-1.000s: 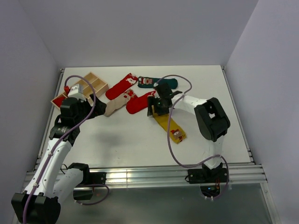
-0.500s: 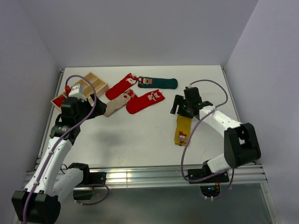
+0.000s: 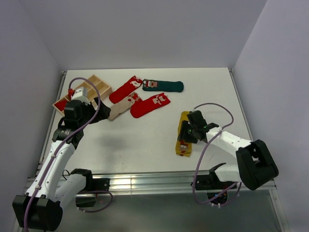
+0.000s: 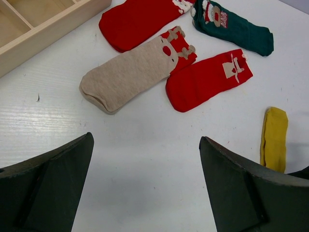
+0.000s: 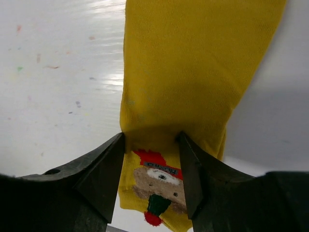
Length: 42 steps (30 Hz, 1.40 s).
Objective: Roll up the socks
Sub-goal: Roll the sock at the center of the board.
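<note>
R gripper (image 5: 152, 159) is part open over the yellow sock (image 5: 193, 72) at its patch end. Its fingers (image 5: 104, 169) are standing partly together, one at each side of the little figure patch, w/ the fabric lying btw them. This sock is lying flat on the table (image 3: 145, 140), well apart from the box (image 3: 89, 89). It is to the right of the box and much nearer to the arm bases, w/ the patch end nearest to them.

L gripper (image 4: 146, 139) is hovering spread wide, w/ nothing btw its fingers. It is just on the near-right side of the box, above bare table.

The other socks are lying in a loose group right of the box.
- Far red sock (image 3: 124, 89) is lying slanted, just beside the box's right corner.
- Beige sock (image 3: 120, 107) is lying next to it, a bit nearer to the bases. Its patch end is touching red fabric; I cannot tell if this is its own cuff or another sock.
- Near red sock (image 3: 149, 105) is lying further right of the box, just beside the beige sock's patch end.
- Green sock (image 3: 164, 86) is lying furthest right of the box in this group, w/ its patch end pointing toward the box.
</note>
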Available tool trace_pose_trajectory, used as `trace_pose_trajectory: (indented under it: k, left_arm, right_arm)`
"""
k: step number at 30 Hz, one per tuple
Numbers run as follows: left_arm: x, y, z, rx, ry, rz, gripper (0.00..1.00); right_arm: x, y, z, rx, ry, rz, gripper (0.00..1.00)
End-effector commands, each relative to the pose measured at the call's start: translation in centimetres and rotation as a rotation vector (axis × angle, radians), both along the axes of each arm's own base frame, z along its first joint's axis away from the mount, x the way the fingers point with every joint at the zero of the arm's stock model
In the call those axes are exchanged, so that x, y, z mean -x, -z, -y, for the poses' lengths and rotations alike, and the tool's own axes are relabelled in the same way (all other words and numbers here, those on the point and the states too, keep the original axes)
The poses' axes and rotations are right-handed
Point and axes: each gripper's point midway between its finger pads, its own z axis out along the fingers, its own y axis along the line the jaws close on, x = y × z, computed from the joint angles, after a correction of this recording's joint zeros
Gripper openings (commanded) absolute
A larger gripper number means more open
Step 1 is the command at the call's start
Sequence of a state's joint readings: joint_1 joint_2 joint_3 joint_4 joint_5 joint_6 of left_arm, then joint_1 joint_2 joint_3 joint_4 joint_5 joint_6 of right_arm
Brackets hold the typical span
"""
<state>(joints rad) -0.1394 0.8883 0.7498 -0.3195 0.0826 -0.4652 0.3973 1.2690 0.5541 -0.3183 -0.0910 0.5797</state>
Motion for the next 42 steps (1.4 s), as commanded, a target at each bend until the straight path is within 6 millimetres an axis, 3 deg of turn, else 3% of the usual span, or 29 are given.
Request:
trace_pose_trajectory:
  k: [1,2,3,9,10,13,15,18,19,21,26,29,42]
  left_arm:
    - [-0.3,-1.0,0.4,0.012,0.013,0.03,0.96]
    - [-0.3,-1.0,0.4,0.014,0.013,0.031,0.96]
    - [-0.3,-1.0,0.3,0.011,0.011,0.03,0.96]
    - [-0.2,-1.0,0.1,0.005,0.002,0.03,0.96]
    - [-0.2,-0.9,0.1,0.002,0.001,0.027,0.96]
    - [-0.2,-0.9,-0.1,-0.002,-0.006,0.029,0.96]
    - [-0.2,-0.8,-0.1,-0.002,-0.009,0.027,0.96]
    - [-0.2,-0.9,-0.1,-0.001,-0.006,0.029,0.96]
    - [-0.2,-0.9,0.0,0.0,-0.005,0.029,0.96]
    - [-0.2,-0.9,0.0,0.0,-0.001,0.029,0.96]
    - [-0.3,-0.8,0.3,0.007,0.008,0.02,0.96]
    - [-0.3,-0.7,0.2,0.003,0.005,0.021,0.96]
    - [-0.3,-0.6,0.1,0.003,0.001,0.016,0.96]
  right_arm:
    - [0.1,0.4,-3.4,-0.068,-0.03,-0.024,0.56]
    - [-0.3,-0.3,-5.2,-0.101,-0.045,-0.016,0.56]
    - [-0.4,0.5,-6.1,-0.102,-0.048,-0.042,0.56]
    - [-5.4,-2.2,-13.0,-0.209,-0.015,0.044,0.56]
    - [-6.7,-3.4,-14.4,-0.203,-0.035,0.082,0.56]
    - [-8.0,-6.9,-16.4,-0.153,-0.161,0.178,0.56]
    - [-8.0,-8.0,-16.4,-0.101,-0.224,0.215,0.56]
    - [-6.9,-8.4,-14.5,0.004,-0.316,0.228,0.55]
    - [-6.0,-7.5,-13.3,0.056,-0.348,0.205,0.54]
    - [-4.6,-7.6,-13.0,0.048,-0.41,0.198,0.52]
    - [-1.6,-4.8,-11.2,0.111,-0.491,0.144,0.38]
    - [-0.7,-3.8,-11.6,0.11,-0.52,0.125,0.31]
    - [1.0,-2.1,-16.9,0.124,-0.621,0.109,0.27]
